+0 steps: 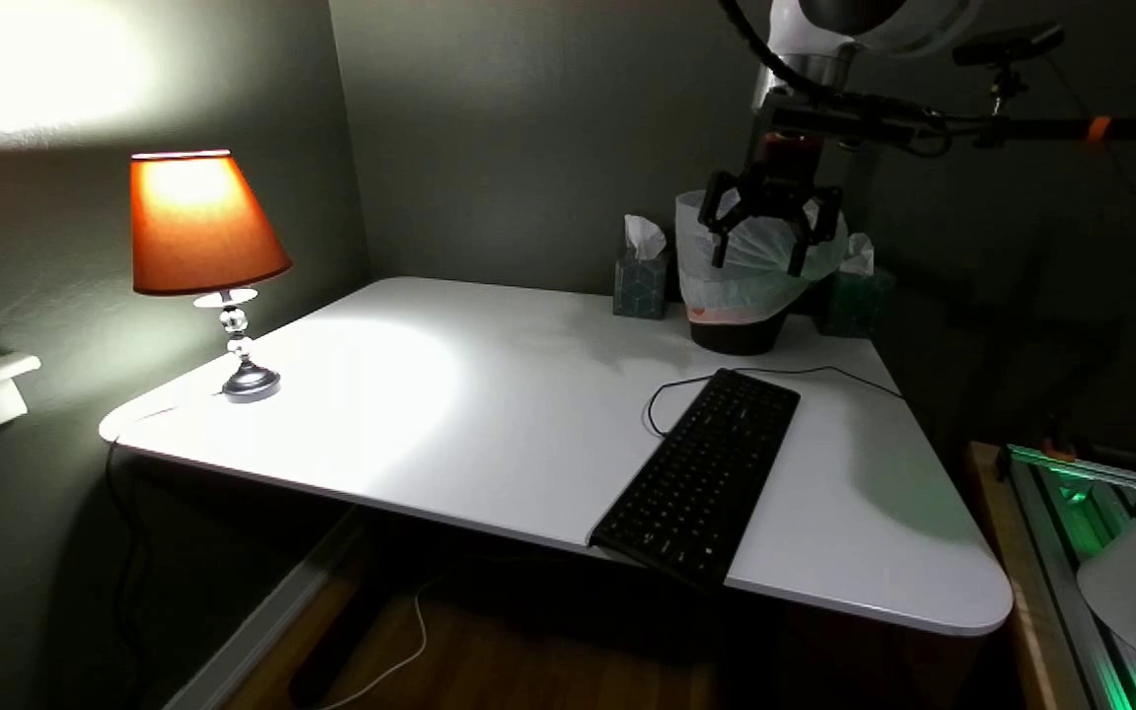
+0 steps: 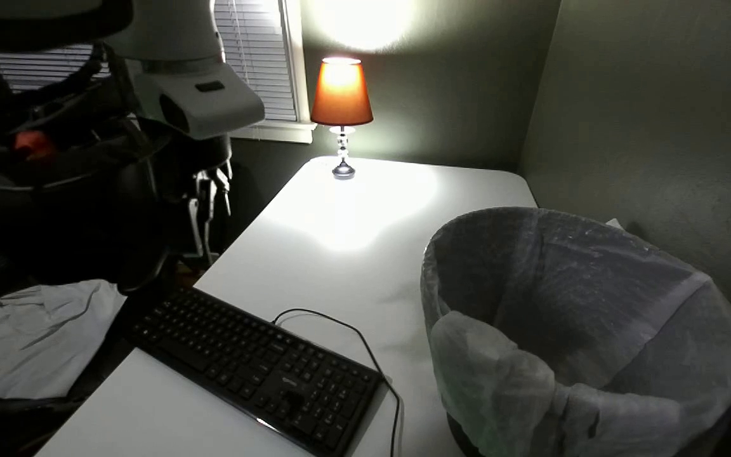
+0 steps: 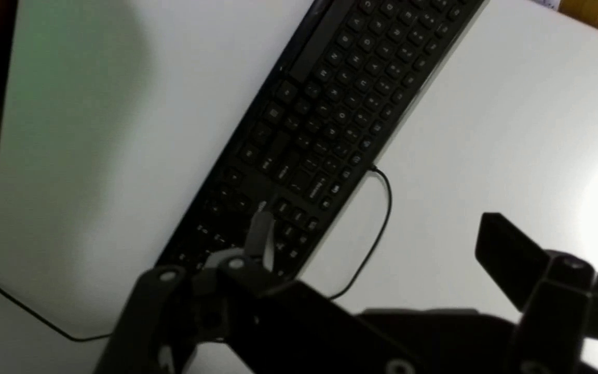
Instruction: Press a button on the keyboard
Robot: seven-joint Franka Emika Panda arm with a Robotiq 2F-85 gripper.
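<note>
Gripper point(image 1: 757, 258): fingers spread wide, holding nothing, raised above the table point(image 1: 529, 394). Keyboard point(image 1: 711, 473): below the gripper, aslant on the table; in the wrist view one finger overlaps its number-pad end. Height over the keys cannot be judged reliably from that angle. Risks noted: descending with fingers this spread may miss the keys or strike several; the cable point(image 3: 390, 200), also below the gripper, could snag a finger; pressing the end farthest from the gripper, which overhangs the table edge, could tip it.
</note>
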